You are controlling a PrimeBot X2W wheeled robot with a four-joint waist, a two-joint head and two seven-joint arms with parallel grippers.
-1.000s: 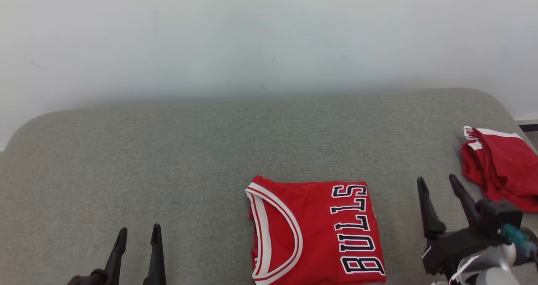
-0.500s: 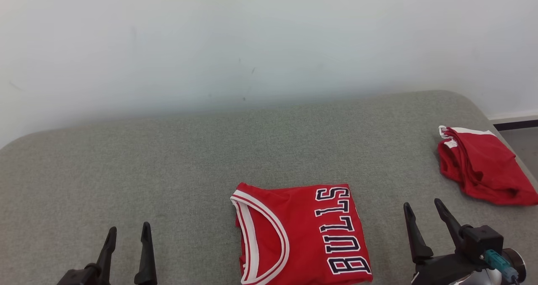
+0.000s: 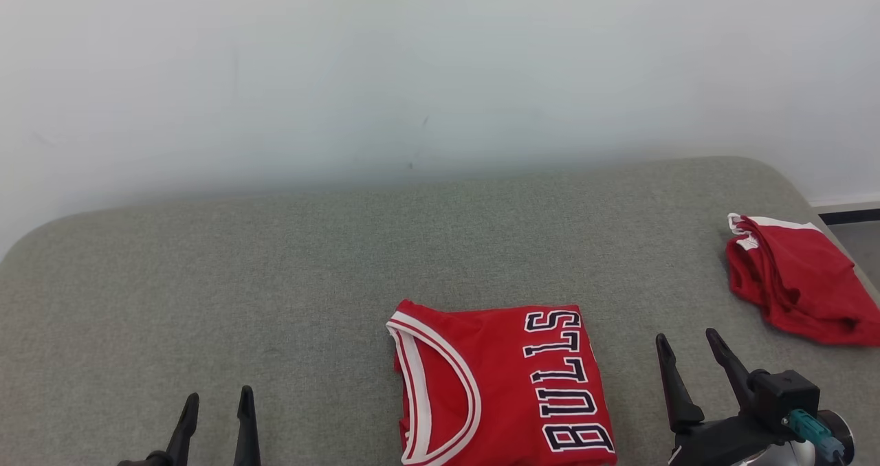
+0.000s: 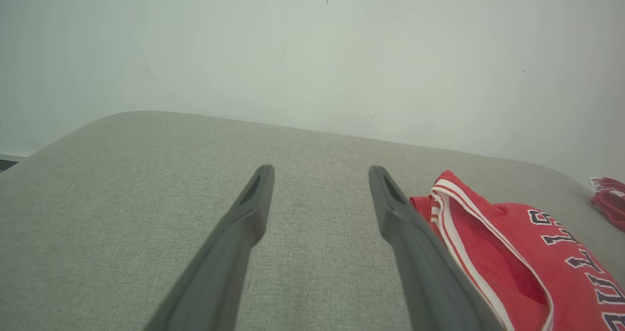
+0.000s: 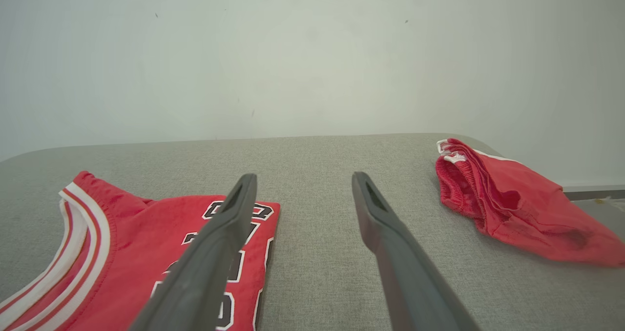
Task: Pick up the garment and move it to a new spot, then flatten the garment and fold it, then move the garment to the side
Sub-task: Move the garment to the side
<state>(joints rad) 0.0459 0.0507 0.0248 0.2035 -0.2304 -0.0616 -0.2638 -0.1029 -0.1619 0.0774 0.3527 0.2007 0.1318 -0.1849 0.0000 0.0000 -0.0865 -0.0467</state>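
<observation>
The garment (image 3: 502, 387), a red jersey with white "BULLS" lettering and striped neck trim, lies folded flat on the grey cushioned surface (image 3: 275, 267) near its front edge. My left gripper (image 3: 216, 401) hovers open well to the garment's left, holding nothing. To the right of the garment my right gripper (image 3: 687, 346) is open and empty. In the left wrist view the garment (image 4: 512, 253) sits just right of the open gripper (image 4: 320, 175). In the right wrist view the garment (image 5: 136, 253) lies at lower left, partly behind the left finger of the open gripper (image 5: 300, 182).
A crumpled red piece of clothing with white trim (image 3: 797, 280) lies at the surface's far right edge, also in the right wrist view as a red heap (image 5: 512, 204). A pale wall (image 3: 440, 74) stands behind. Bare grey surface stretches left and behind the garment.
The head camera has shifted, so the whole picture sits a little lower than a second ago. My right gripper has drawn back toward the bottom edge. The garment lies as before.
</observation>
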